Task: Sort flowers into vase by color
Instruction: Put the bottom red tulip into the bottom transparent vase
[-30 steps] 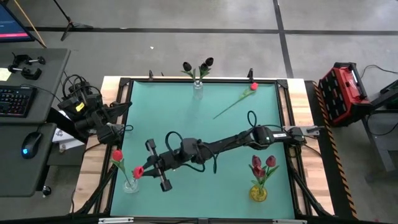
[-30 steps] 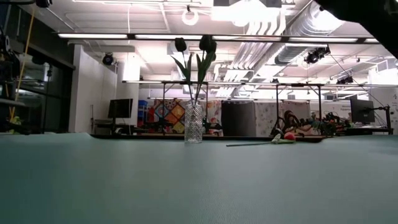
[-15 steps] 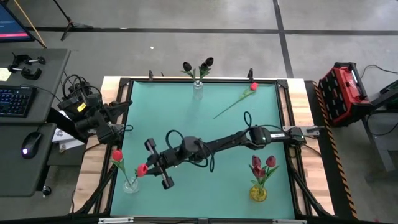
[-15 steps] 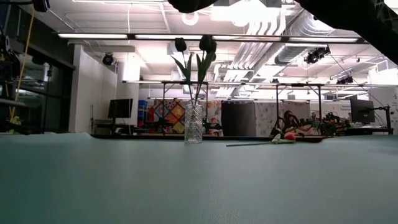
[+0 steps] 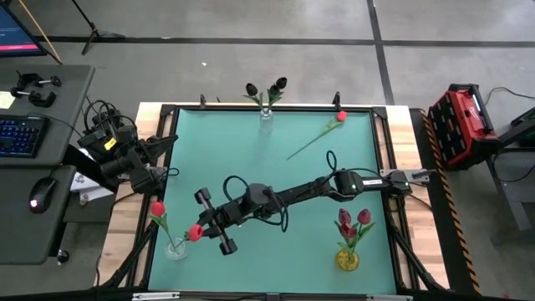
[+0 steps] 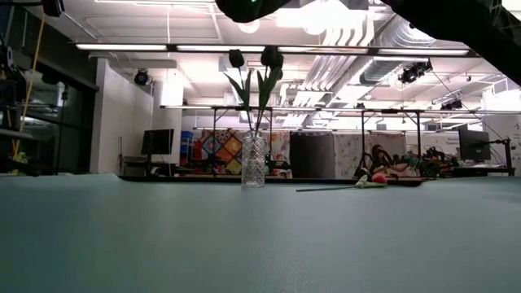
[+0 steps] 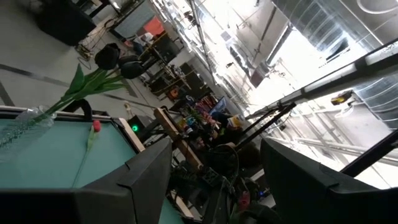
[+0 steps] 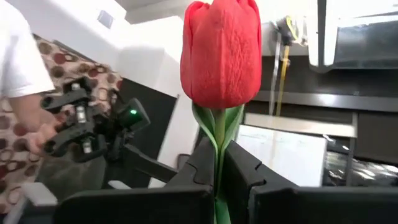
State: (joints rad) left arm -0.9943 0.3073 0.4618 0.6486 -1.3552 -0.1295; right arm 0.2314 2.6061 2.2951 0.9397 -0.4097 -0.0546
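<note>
My right gripper reaches across the table toward its near left part and is shut on a red tulip, whose head fills the right wrist view. Just left of it stands a clear glass vase holding one red tulip. A second clear vase at the far edge holds black tulips. The yellow vase near the right edge holds dark pink tulips. Another red tulip lies flat on the mat. My left gripper waits open beyond the table's left edge. My right gripper pinches the red tulip's stem between its two fingers, just below the head where the leaves start. The head stands out past the fingertips. The tulip is lifted clear of the table; the rest of the stem runs down toward the clear vase at the left.
The teal mat is bare in the middle between the vases. A desk with keyboard and mouse stands left of the table, and a red case to its right. A person's arm in a white sleeve shows beyond the table.
My right gripper has carried the red tulip a little toward the table's right, away from the clear vase with the red tulip, staying shut on the stem.
</note>
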